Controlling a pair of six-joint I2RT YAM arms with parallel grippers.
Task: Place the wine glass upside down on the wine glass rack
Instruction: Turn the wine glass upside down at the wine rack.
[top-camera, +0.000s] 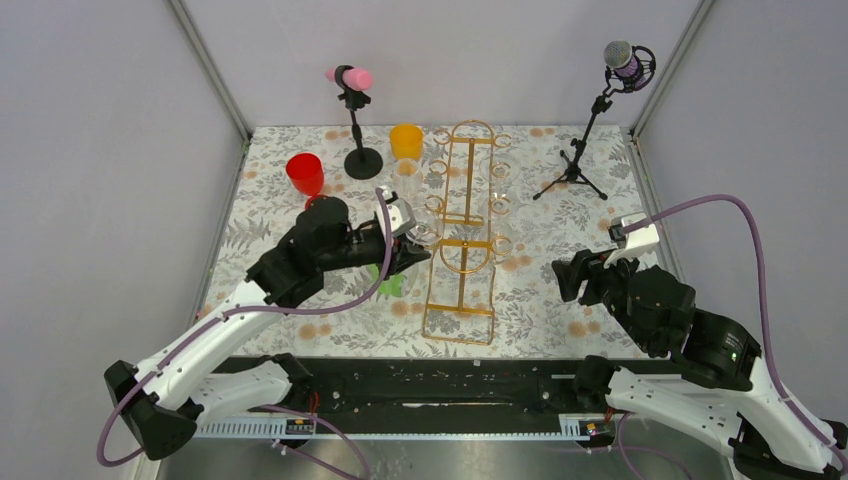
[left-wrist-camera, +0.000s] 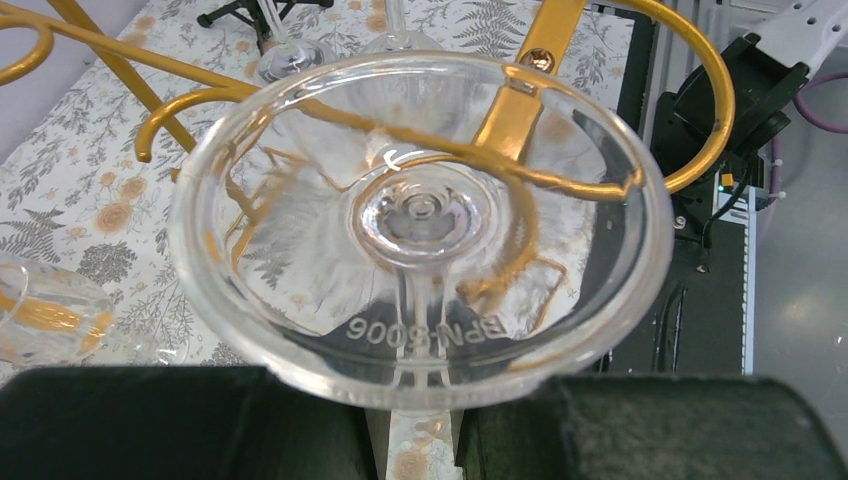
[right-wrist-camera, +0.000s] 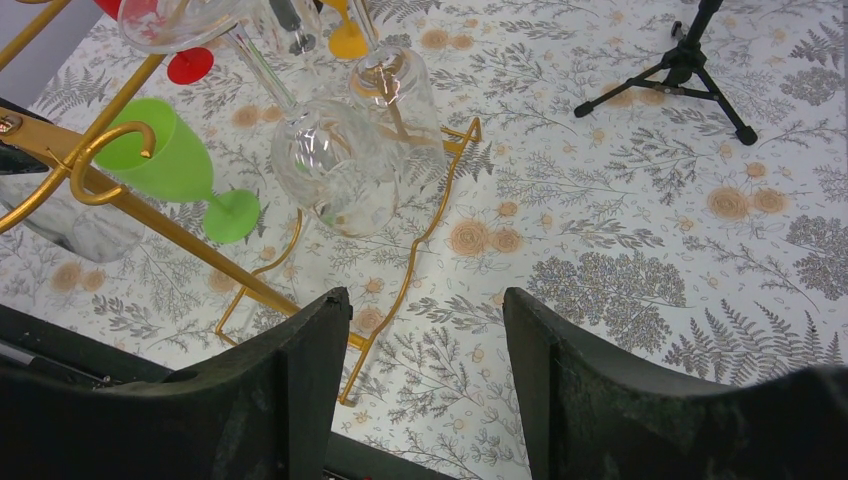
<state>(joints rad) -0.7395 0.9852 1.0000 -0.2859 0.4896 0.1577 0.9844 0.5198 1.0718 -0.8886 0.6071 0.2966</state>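
Wine glass (left-wrist-camera: 420, 215) first: it sits in my left pincer (left-wrist-camera: 420, 425), whose two pads are pressed onto the stem just under the foot, close against the left side of the wine glass rack (left-wrist-camera: 552, 28). My left wrist camera looks onto the flat face of the foot, a wide clear disc with moulded lettering, and a gold ring hook (left-wrist-camera: 727, 95) curves behind it. Whether the stem is already inside that ring or only in front of it I cannot tell, since the gold there is seen through the glass.

I judge this to be the hanging step: the glass is inverted and level with a hook, not yet let go. Its long axis, along the stem, runs roughly upright with a lean. The foot is up toward the camera and the bowl down below my fingers (hidden from the wrist view, so that end is inferred).

The next move calls for sliding the stem sideways through the ring's open gap until the foot overlaps the wire on both sides. Then I would lower until the wire takes the weight, spread the pads and draw back. Room is tight — other clear glasses (right-wrist-camera: 335, 165) hang close by, and a knock would likely set them swinging.

My right pincer (right-wrist-camera: 425, 385) hangs over the table (right-wrist-camera: 650, 250) on the rack's other side — fingers spread wide, holding nothing
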